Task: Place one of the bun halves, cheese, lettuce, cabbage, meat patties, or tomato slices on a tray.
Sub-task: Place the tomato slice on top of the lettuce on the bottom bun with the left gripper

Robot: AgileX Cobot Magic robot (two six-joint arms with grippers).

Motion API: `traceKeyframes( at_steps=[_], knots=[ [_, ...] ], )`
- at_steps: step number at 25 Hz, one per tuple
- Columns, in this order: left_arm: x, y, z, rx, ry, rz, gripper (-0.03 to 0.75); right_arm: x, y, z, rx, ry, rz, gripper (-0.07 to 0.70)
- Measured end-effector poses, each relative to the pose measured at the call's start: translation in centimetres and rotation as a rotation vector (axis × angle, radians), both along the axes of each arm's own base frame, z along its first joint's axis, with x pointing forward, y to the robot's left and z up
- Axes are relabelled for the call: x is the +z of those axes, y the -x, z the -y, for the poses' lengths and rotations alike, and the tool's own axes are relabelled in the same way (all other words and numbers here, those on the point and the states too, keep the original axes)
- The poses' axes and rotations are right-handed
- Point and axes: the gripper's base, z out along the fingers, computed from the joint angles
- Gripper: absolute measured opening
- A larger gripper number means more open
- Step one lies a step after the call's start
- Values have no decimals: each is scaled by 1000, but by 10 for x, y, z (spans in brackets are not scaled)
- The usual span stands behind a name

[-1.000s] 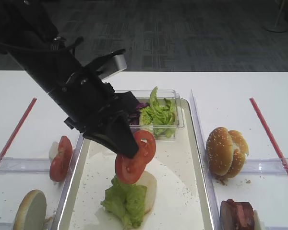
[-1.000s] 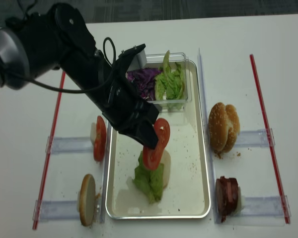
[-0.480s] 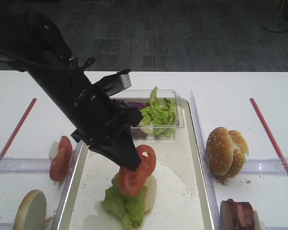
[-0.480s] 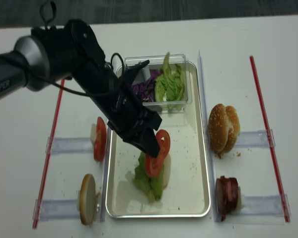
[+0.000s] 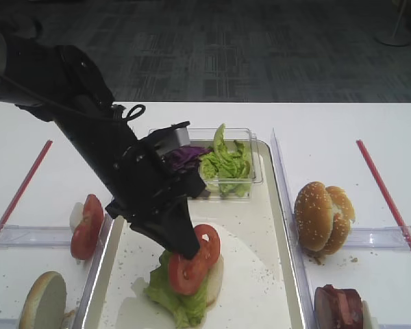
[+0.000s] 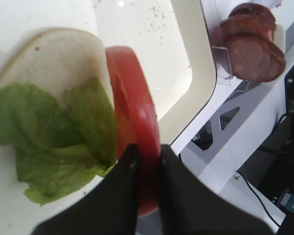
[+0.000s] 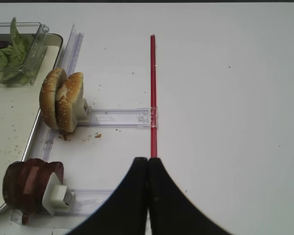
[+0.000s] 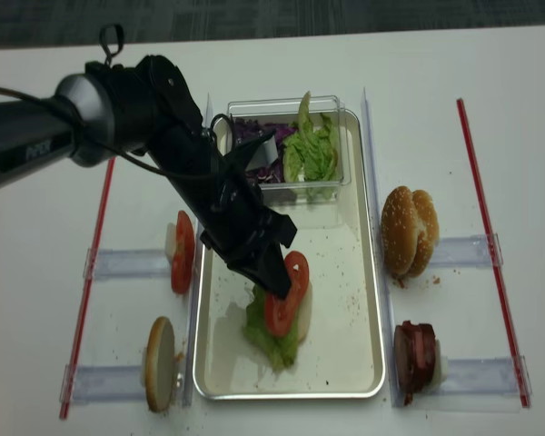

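Observation:
My left gripper [image 5: 188,250] is shut on the tomato slices [image 5: 192,264], which stand on edge between its fingers [image 6: 130,164]. They hang low over the tray [image 5: 260,274], touching or just above a lettuce leaf [image 5: 175,291] that lies on a bun half [image 5: 216,267]. The left wrist view shows the red tomato slice [image 6: 134,112] beside the lettuce [image 6: 49,142] and the pale bun half [image 6: 54,54]. My right gripper [image 7: 148,159] is shut and empty over bare white table.
A clear tub [image 5: 226,164] with lettuce and purple cabbage [image 5: 185,156] sits at the tray's far end. Right racks hold sesame buns [image 5: 322,216] and meat patties [image 5: 339,308]. Left racks hold tomato slices [image 5: 88,226] and a bun half [image 5: 42,301]. Red strips [image 5: 387,199] flank the table.
My left gripper has come down and nearer with the tomato slices, from well above the lettuce to right at it. The right gripper has not moved.

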Motion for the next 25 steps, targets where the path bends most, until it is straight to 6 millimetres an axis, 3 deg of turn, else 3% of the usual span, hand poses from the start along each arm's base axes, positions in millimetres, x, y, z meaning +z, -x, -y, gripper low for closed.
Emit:
traceKeyframes(
  at_steps=[25],
  knots=[
    [-10, -2, 3, 3, 14, -25, 62, 0, 0, 0, -1, -2, 0, 364]
  ],
)
